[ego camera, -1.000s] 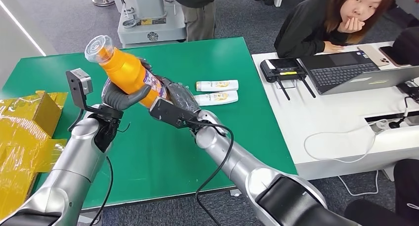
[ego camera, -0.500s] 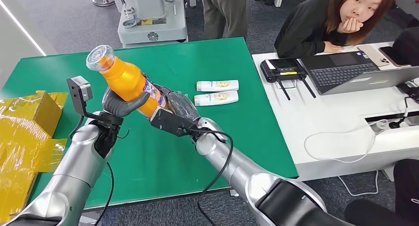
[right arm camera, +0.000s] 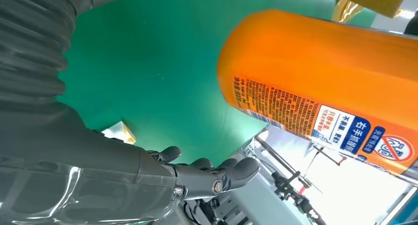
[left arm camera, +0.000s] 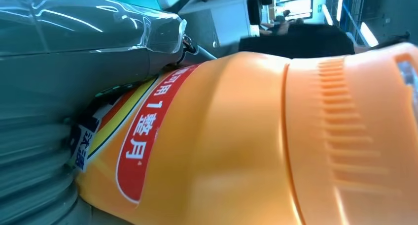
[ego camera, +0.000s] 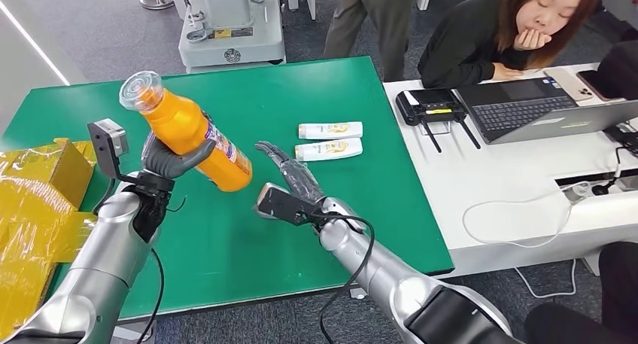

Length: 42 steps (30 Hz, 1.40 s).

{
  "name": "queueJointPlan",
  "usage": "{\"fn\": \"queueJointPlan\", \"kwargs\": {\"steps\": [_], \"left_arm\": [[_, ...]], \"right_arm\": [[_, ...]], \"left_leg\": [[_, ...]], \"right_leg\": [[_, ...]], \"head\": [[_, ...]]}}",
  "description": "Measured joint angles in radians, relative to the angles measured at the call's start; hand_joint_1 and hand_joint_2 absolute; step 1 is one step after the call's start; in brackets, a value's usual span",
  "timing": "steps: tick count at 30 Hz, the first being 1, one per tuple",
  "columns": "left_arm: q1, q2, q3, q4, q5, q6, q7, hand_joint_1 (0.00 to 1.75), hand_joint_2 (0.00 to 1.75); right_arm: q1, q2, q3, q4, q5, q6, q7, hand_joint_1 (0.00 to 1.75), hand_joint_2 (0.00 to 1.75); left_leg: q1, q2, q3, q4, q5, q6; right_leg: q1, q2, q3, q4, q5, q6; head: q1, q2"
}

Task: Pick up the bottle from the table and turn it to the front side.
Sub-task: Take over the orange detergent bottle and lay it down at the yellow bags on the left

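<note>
one orange bottle [ego camera: 189, 133] was in the upper left of the head frame, held up off the green surface [ego camera: 316, 95], tilted with its clear cap [ego camera: 140, 89] toward the upper left and its base toward the lower right. the left hand [ego camera: 167, 159] gripped it around the middle; the fingers [ego camera: 180, 162] were clamped on the body from below, wrapping up over the label. in the left wrist view the bottle [left arm camera: 256, 141] lay right against the grey thumb [left arm camera: 88, 25], a red label patch with white characters turned to the camera.

the right hand [ego camera: 295, 180] sat near centre frame, just right of the bottle's base and apart from it. its fingers [ego camera: 274, 153] were spread apart and stretched out, holding nothing. in the right wrist view the dark fingers [right arm camera: 217, 176] were extended over the green surface, the bottle's base [right arm camera: 315, 77] above them with clear space between, small print on its label facing that camera.

counted: one bottle, two white tubes [ego camera: 329, 140] lying side by side on the green surface right of centre, one yellow box [ego camera: 64, 163] with crumpled yellow wrap at the left edge. on the white surface [ego camera: 511, 186] at right: one laptop [ego camera: 542, 111], one black device [ego camera: 430, 103]. one person [ego camera: 511, 28] sat at upper right; another stood at top centre, legs showing.
</note>
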Motion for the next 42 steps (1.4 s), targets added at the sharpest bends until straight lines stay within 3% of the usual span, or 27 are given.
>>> {"fn": "queueJointPlan", "kwargs": {"steps": [9,21,27,32,42], "left_arm": [[0.003,0.035,-0.015,-0.064,-0.373,0.293,-0.075,1.75,1.75],[-0.104,0.106,-0.094,-0.039,-0.607,0.471,-0.075,1.75,1.75],[-0.165,0.183,-0.124,-0.015,-0.667,0.529,-0.051,1.75,1.75],[-0.207,0.272,-0.124,-0.012,-0.667,0.546,-0.017,1.75,1.75],[-0.213,0.414,-0.12,-0.009,-0.798,0.607,0.048,1.75,1.75]], "right_arm": [[0.088,-0.031,0.0,-0.086,-0.124,0.007,-0.104,0.0,1.75],[0.288,-0.127,0.031,-0.308,-0.216,-0.06,-0.129,0.0,1.75],[0.433,-0.195,0.018,-0.503,-0.268,-0.137,-0.137,0.0,1.75],[0.559,-0.245,-0.055,-0.735,-0.306,-0.191,-0.154,0.0,1.75],[0.735,-0.282,-0.221,-1.14,-0.238,-0.194,-0.147,0.0,1.75]], "left_leg": [[0.0,0.0,0.0,0.0,0.0,0.0],[0.0,0.0,0.0,0.0,0.0,0.0],[0.0,0.002,-0.001,0.0,0.0,0.0],[0.0,0.003,-0.001,-0.001,0.0,0.0],[0.0,0.003,-0.001,-0.001,0.0,0.0]], "right_leg": [[0.0,0.0,0.0,0.0,0.0,0.0],[0.0,0.0,0.0,0.0,0.0,0.0],[0.0,0.002,-0.001,0.0,0.0,0.0],[0.0,0.003,-0.001,0.0,0.0,0.0],[0.0,0.003,-0.001,0.0,0.0,0.0]], "head": [[0.0,0.0],[0.0,0.0],[0.0,0.0],[0.0,0.0],[0.0,0.0]]}}
